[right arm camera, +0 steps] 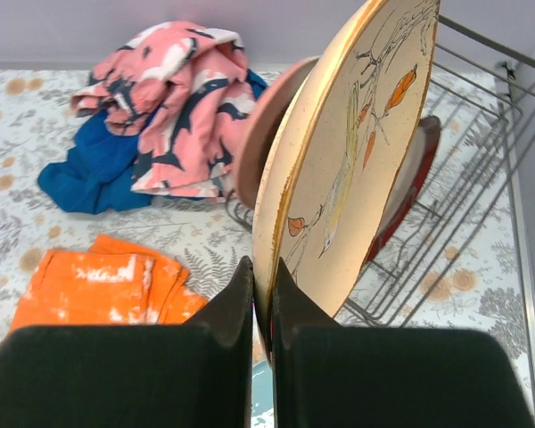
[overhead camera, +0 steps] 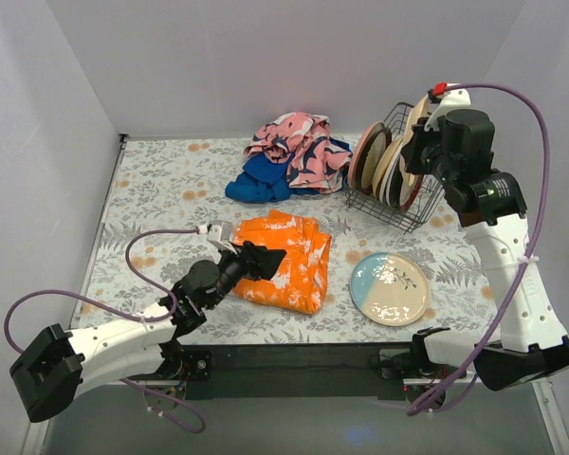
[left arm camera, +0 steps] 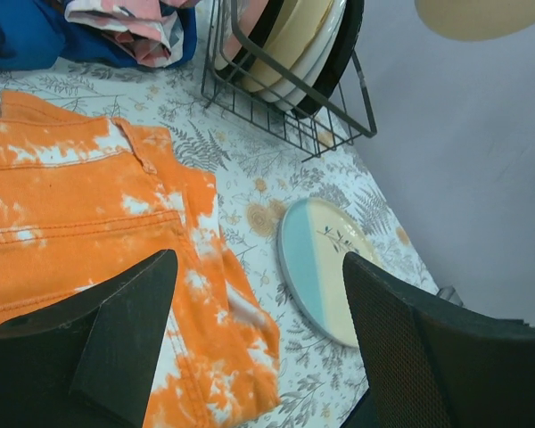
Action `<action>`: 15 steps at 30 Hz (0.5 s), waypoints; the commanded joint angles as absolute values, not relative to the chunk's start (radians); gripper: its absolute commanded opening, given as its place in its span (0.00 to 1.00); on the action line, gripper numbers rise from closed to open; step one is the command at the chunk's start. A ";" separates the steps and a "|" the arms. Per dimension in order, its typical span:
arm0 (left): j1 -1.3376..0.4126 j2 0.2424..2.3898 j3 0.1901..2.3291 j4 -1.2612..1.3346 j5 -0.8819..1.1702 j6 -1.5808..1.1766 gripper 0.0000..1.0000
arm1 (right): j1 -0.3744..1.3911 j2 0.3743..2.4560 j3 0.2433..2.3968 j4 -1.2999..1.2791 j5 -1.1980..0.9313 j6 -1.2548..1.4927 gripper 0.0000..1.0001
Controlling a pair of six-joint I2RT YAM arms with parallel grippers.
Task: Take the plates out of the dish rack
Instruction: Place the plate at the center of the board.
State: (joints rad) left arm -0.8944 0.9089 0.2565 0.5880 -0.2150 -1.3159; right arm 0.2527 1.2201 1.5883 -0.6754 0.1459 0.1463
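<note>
**Near left:** the left gripper [overhead camera: 264, 260], fingers spread wide and holding nothing, hangs over the orange cloth [overhead camera: 299, 270], well apart from the rack.

**Near right:** a blue-cream plate [overhead camera: 390, 288] lies flat on the table [overhead camera: 171, 190].

**Far right:** the right gripper [right arm camera: 262, 308], fingers pinched narrow on the rim of the tan leafy plate [right arm camera: 348, 169]. The plate stands on edge, its disc running straight out from the fingertips, above the dish rack [overhead camera: 412, 216]. The other plates [overhead camera: 379, 166] stand upright inside the rack.

**Judgement:** only the right arm is within reach of the rack. The held plate must tip flat and travel nearward.
</note>
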 commanded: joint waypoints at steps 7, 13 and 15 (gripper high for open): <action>-0.896 0.710 0.467 0.209 -0.336 -1.534 0.81 | 0.607 1.219 1.718 -0.615 0.348 0.022 0.01; -0.893 0.722 0.722 -0.208 -0.264 -1.514 0.82 | 0.885 1.207 1.663 -0.588 0.502 -0.142 0.01; -0.891 0.709 0.759 -0.314 -0.229 -1.537 0.82 | 0.958 1.183 1.579 -0.549 0.521 -0.182 0.01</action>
